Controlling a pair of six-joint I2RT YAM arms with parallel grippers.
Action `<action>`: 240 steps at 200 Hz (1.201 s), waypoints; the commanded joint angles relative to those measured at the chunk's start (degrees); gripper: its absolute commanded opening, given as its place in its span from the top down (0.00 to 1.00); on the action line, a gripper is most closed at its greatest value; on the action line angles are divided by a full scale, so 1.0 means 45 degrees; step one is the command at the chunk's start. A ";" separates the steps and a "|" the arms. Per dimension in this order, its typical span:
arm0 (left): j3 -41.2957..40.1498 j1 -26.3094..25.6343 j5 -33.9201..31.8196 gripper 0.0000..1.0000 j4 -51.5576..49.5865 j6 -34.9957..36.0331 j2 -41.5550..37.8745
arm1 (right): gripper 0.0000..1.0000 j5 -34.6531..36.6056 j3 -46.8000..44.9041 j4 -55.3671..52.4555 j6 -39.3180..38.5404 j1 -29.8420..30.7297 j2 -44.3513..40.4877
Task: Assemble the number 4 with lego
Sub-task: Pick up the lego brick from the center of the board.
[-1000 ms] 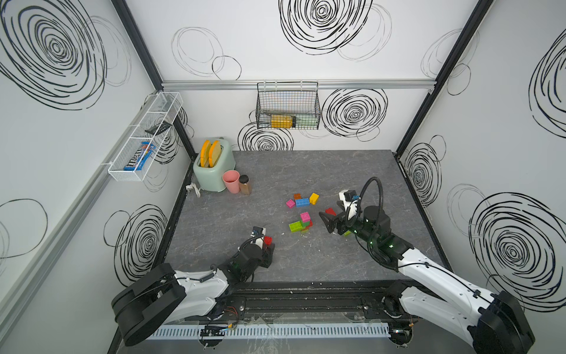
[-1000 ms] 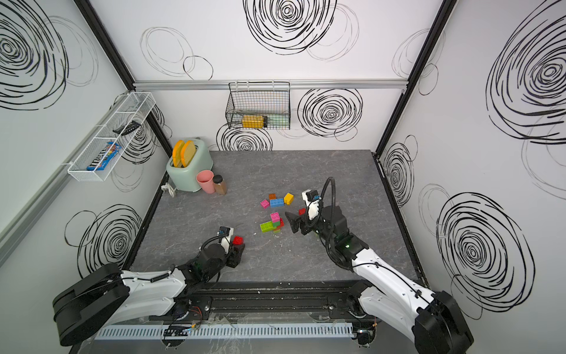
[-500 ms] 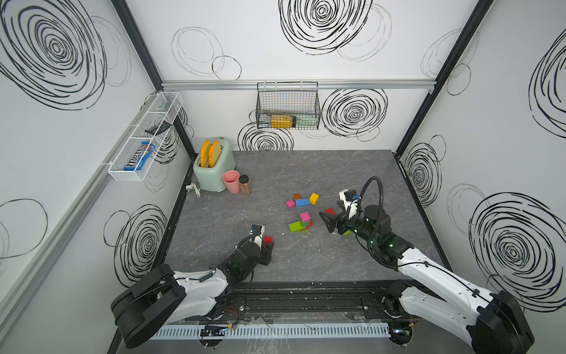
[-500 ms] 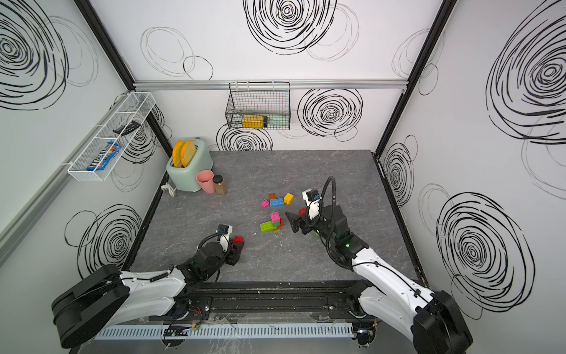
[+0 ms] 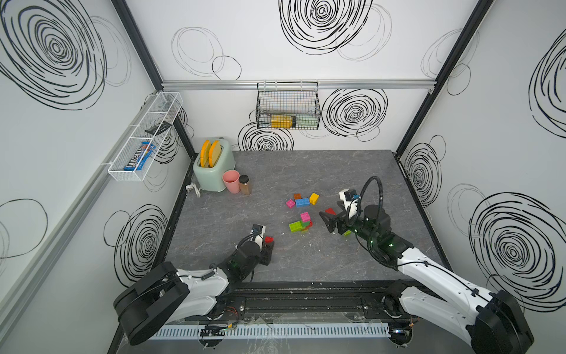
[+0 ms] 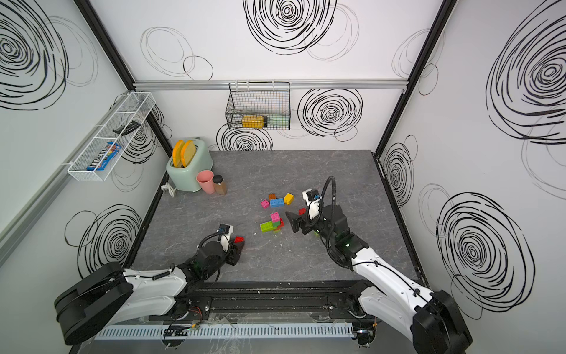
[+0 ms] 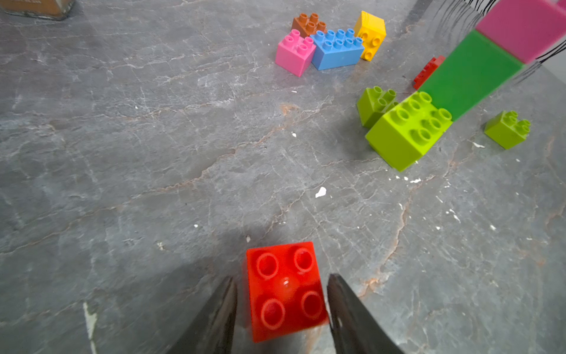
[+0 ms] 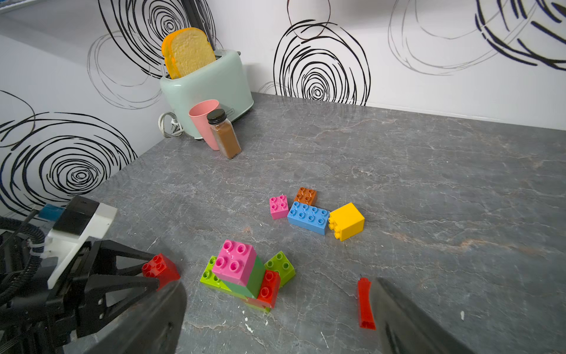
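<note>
The lego lay scattered on the grey table (image 5: 275, 171). The only built piece was a pink-topped stack (image 8: 235, 260): a pink square on a green brick, with lime and red bricks at its foot. It looked like an early start on the 4, with most of the figure yet to build.

Apart from the stack, on the side of the robot's left arm, a red square brick (image 7: 284, 291) sat between the jaws of the left gripper (image 7: 281, 279). The jaws stood close along two opposite sides. Whether they pinched it or only flanked it could not be told. Framing it squarely like this probably served to carry it to the stack and press it down straight.

Beyond the stack, away from the robot, a blue brick (image 8: 309, 216) huddled with pink, orange and yellow squares, unused stock.

On the stack's other side the right gripper (image 5: 326, 221) hung low, spread wide and empty, facing the stack, likely ready to steady it. A thin red piece (image 8: 366, 303) lay just beside one of its fingers.

Well apart from the stack stood a toaster (image 5: 214, 174).
</note>
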 commanded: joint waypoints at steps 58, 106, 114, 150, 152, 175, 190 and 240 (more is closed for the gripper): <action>0.0431 0.0135 0.0139 0.71 0.0565 0.0260 0.0208 | 0.03 -0.1002 -0.0264 0.0715 -0.0008 -0.0082 0.0510; 0.1150 0.0216 0.0589 0.95 -0.0244 0.1075 -0.0606 | 0.02 -0.1503 0.0451 0.0884 0.0403 0.1018 0.2552; 0.1154 0.0299 0.0894 1.00 -0.0065 0.1104 -0.0838 | 0.02 -0.0798 0.0614 0.0922 0.0272 0.1589 0.2806; 0.1326 0.1052 0.2524 1.00 0.0191 0.1182 -0.1552 | 0.05 0.2326 0.0653 0.2505 0.1182 0.3078 0.4003; 0.1338 0.1055 0.2587 1.00 0.0161 0.1203 -0.1578 | 0.05 0.2395 0.0640 0.2601 0.1293 0.3078 0.4077; 0.1885 0.1296 0.2863 1.00 -0.0997 0.1129 -0.1892 | 0.12 0.2772 0.0673 0.3588 0.1509 0.3171 0.4821; 0.2258 0.1758 0.2937 1.00 -0.1885 0.0426 -0.2048 | 0.15 0.3269 0.0808 0.3772 0.1482 0.3283 0.5294; 0.1984 0.2477 0.3647 1.00 -0.1715 0.0229 -0.2997 | 0.30 0.3989 0.1131 0.4256 0.1651 0.3526 0.6332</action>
